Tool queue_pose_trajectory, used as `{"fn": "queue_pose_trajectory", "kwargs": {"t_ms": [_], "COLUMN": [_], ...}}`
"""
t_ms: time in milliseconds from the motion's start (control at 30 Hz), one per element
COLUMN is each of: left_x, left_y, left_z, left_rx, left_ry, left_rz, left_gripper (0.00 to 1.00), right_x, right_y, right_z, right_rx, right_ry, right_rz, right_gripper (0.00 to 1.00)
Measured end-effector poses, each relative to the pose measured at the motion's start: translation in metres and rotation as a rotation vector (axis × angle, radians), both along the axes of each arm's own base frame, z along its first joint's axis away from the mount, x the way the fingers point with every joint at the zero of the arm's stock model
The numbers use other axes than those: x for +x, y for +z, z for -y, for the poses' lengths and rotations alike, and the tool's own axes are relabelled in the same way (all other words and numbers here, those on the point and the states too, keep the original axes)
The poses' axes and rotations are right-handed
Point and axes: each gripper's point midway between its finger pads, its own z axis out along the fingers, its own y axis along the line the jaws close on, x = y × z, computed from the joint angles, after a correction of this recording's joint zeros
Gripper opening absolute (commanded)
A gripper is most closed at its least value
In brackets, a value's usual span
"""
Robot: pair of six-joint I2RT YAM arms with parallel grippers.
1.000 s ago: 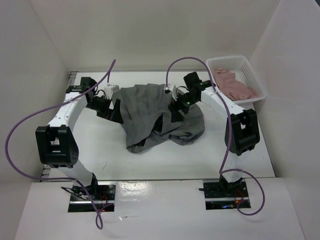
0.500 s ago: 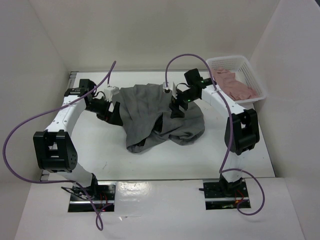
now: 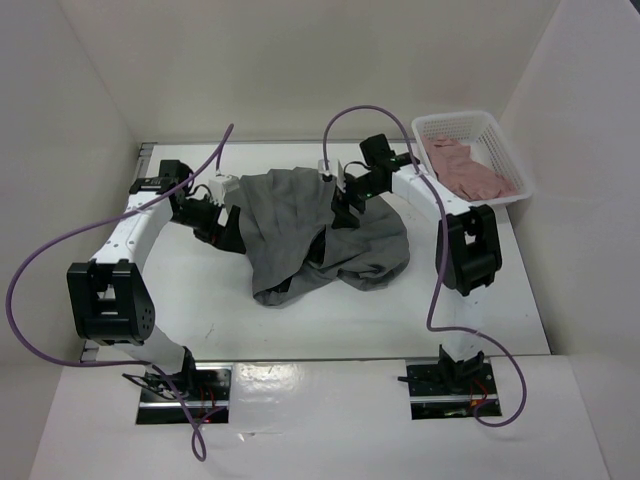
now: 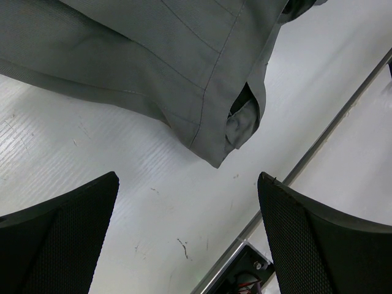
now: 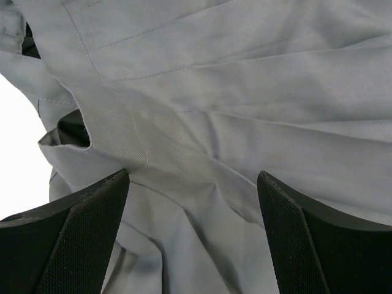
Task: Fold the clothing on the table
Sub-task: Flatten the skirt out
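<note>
Bright, even light leaves only soft shadows under the clothing; focus sharp.

- The right gripper has slid left and toward the table's far edge, over the grey skirt.
- The right elbow (a black joint) has swung inward, away from the basket.
- The left elbow has sunk slightly toward the near edge.

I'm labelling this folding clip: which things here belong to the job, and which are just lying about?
Part of the job:
- grey skirt, crumpled
- table it lies on
- left gripper, open beside the skirt
- right gripper, open over the skirt

Just lying about:
- white mesh basket, far right corner
- pink garment inside it
</note>
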Motion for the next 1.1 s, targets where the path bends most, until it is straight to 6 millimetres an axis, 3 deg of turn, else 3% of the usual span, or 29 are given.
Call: {"fn": "queue_pose_trajectory", "kwargs": {"t_ms": [267,500,567,600,700,733,833,967,1100], "left_x": [0.0,0.001,0.001,0.001,0.0,0.0,-0.001,-0.001,-0.001], "left_y": [0.0,-0.001,-0.002,-0.003,-0.005,-0.005,-0.006,-0.006,-0.006], "left_z": [0.0,-0.001,-0.001,-0.001,-0.001,-0.001,-0.001,-0.001,-0.001], "left_rx": [0.001,0.005,0.005,0.005,0.005,0.005,0.005,0.005,0.005], "left_ry": [-0.003,-0.017,-0.017,-0.017,-0.018,-0.018,-0.018,-0.018,-0.019], "left_rz": [0.002,0.013,0.01,0.007,-0.001,-0.002,-0.005,-0.005,-0.005], "left_gripper": [1.0,1.0,1.0,1.0,1.0,1.0,1.0,1.0,1.0], "right_x": [-0.005,-0.023,-0.03,-0.033,-0.037,-0.038,-0.037,-0.037,-0.034], "right_y": [-0.002,-0.005,-0.009,-0.01,-0.012,-0.012,-0.012,-0.014,-0.008], "right_z": [-0.015,-0.034,-0.034,-0.034,-0.033,-0.032,-0.031,-0.029,-0.027], "right_rx": [0.005,0.0,-0.007,-0.009,-0.015,-0.018,-0.025,-0.04,-0.05], "right_ry": [0.052,0.127,0.14,0.144,0.153,0.152,0.15,0.132,0.094], "right_rz": [0.014,0.03,0.022,0.02,0.019,0.018,0.021,0.01,-0.01], "right_gripper": [0.89,0.89,0.85,0.82,0.58,0.37,0.09,0.0,0.0]}}
